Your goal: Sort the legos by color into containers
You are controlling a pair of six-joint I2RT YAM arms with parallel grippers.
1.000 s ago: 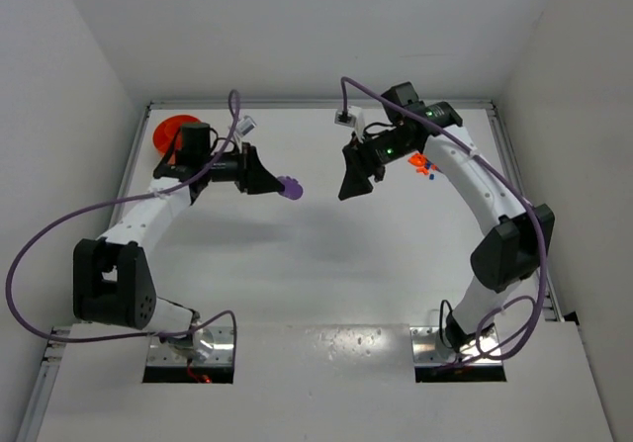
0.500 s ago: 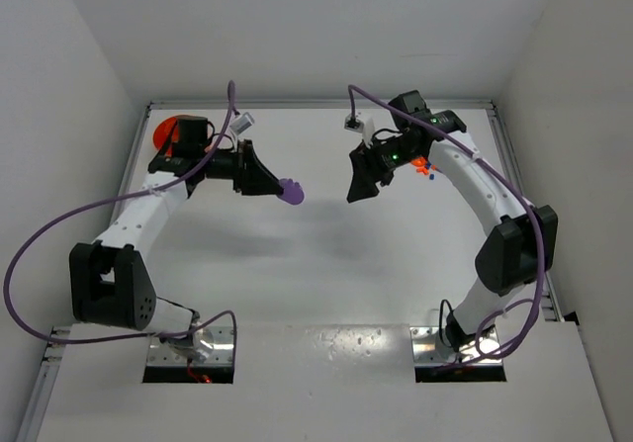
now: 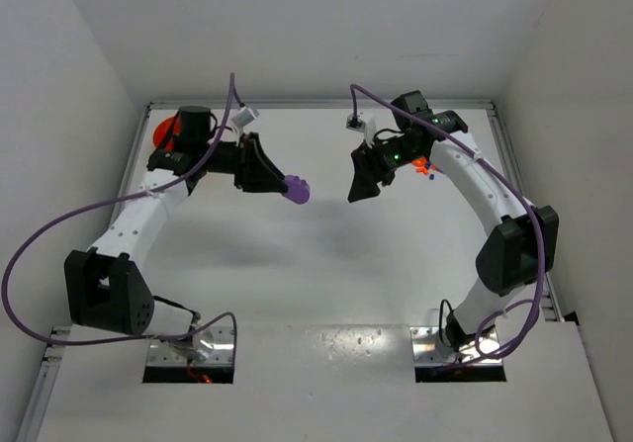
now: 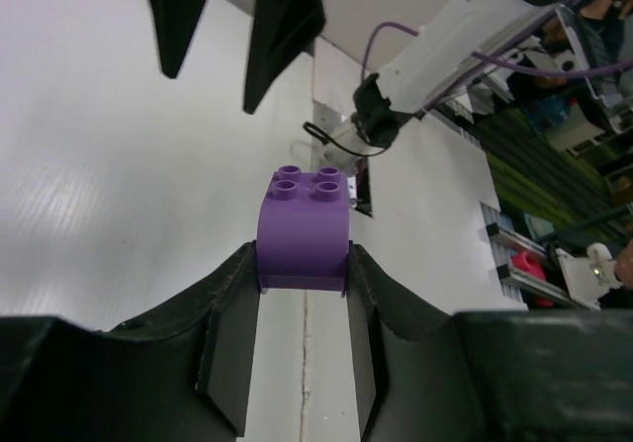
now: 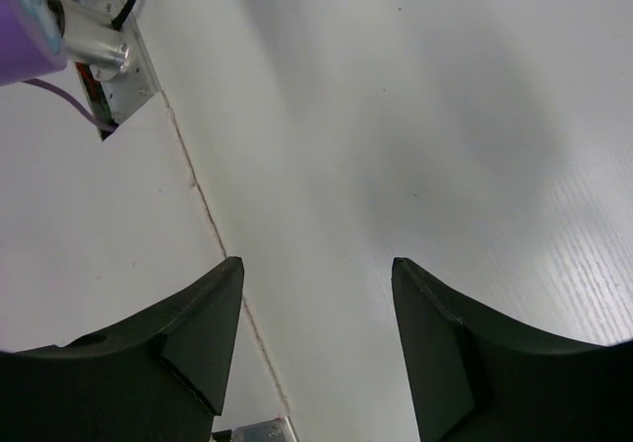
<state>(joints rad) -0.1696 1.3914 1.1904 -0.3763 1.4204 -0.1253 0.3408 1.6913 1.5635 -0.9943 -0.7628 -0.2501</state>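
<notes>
Both well apart over the table (image 3: 326, 264): left hand (image 3: 281, 183) clamps purple lego (image 4: 303, 226), right hand (image 3: 358, 193) released.

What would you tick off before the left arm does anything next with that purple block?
1. Purple studded plastic brick clamped in the left gripper: ok.
2. Right gripper open, empty: ok.
3. The two grippers apart: ok.
4. Round orange bowl free to reach: cannot tell, the left arm hides part.
5. Container in view: ok, the orange bowl.
</notes>
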